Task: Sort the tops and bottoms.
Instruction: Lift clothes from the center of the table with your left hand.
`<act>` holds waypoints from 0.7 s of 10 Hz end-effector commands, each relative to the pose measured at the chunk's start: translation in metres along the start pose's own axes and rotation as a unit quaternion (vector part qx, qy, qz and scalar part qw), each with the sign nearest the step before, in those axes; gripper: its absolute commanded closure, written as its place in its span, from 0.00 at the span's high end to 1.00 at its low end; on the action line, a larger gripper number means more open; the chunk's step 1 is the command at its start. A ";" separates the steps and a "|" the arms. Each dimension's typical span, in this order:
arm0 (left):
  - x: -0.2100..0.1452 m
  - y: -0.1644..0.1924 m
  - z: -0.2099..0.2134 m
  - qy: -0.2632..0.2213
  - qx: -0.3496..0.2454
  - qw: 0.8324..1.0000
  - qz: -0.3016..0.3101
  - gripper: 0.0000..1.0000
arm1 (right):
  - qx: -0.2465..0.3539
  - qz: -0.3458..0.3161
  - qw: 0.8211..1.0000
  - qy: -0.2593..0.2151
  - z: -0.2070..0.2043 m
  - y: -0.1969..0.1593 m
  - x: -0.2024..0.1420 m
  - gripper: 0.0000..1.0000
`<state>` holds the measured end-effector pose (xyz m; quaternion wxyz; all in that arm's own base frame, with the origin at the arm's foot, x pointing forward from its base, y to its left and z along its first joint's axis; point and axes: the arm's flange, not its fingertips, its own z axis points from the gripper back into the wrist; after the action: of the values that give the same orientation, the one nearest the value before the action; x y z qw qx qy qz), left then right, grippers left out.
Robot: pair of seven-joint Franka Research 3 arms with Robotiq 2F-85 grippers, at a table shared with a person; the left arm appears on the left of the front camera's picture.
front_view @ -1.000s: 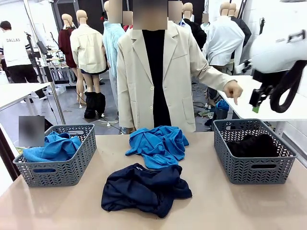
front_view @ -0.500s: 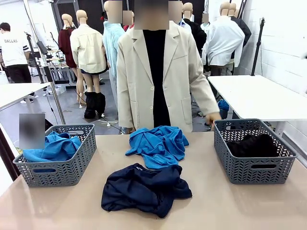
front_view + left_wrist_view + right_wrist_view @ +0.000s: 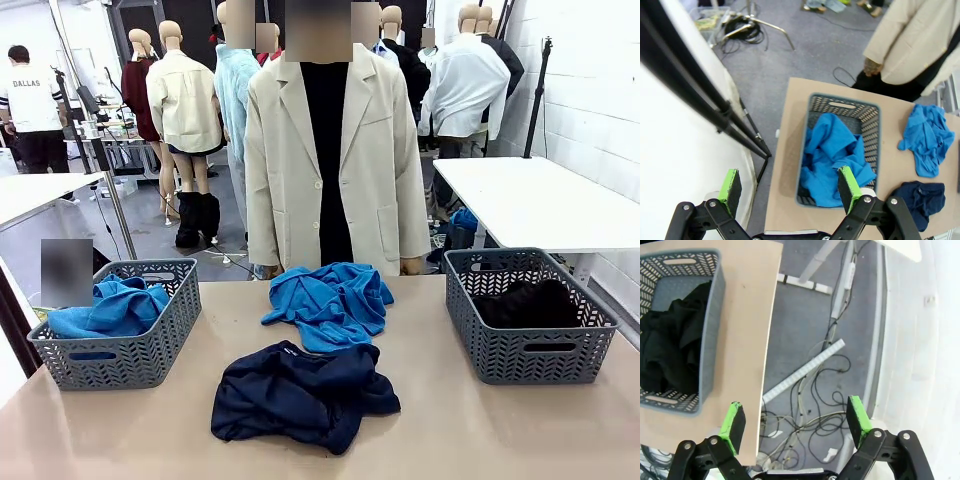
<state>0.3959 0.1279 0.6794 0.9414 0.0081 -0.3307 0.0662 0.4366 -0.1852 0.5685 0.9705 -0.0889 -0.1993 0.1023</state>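
Blue garment (image 3: 115,305) sits in the left basket (image 3: 150,345) at 9 o'clock, black garment (image 3: 530,303) in the right basket (image 3: 530,352) at 3 o'clock, second blue garment (image 3: 330,305) on the tabletop (image 3: 450,430) at 12 o'clock of the navy garment (image 3: 300,395), while left gripper (image 3: 789,184) and right gripper (image 3: 796,417) hang wide open, empty.

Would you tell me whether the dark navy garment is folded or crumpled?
Crumpled. The dark navy garment lies in a loose, creased heap on the table, with uneven edges and no neat fold lines.
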 end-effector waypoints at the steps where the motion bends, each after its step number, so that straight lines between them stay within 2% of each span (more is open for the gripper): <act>1: 0.010 -0.067 -0.022 -0.005 -0.072 0.995 -0.075 1.00 | -0.006 0.012 1.000 0.006 0.003 0.003 0.000 1.00; 3: 0.008 -0.144 -0.055 0.044 -0.120 0.979 -0.159 1.00 | -0.006 0.012 1.000 0.006 0.003 0.003 0.000 1.00; 5: -0.020 -0.206 -0.074 0.079 -0.158 0.961 -0.215 1.00 | -0.006 0.012 1.000 0.006 0.003 0.003 0.000 1.00; 6: -0.039 -0.232 -0.078 0.099 -0.179 0.950 -0.238 1.00 | -0.006 0.012 1.000 0.006 0.003 0.003 0.000 1.00; 7: -0.052 -0.240 -0.071 0.118 -0.204 0.943 -0.237 1.00 | -0.006 0.012 1.000 0.006 0.003 0.003 0.000 1.00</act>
<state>0.4452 -0.1266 0.5927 0.9471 -0.0910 -0.2250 -0.2102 0.4374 -0.1801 0.5704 0.9697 -0.0909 -0.1997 0.1070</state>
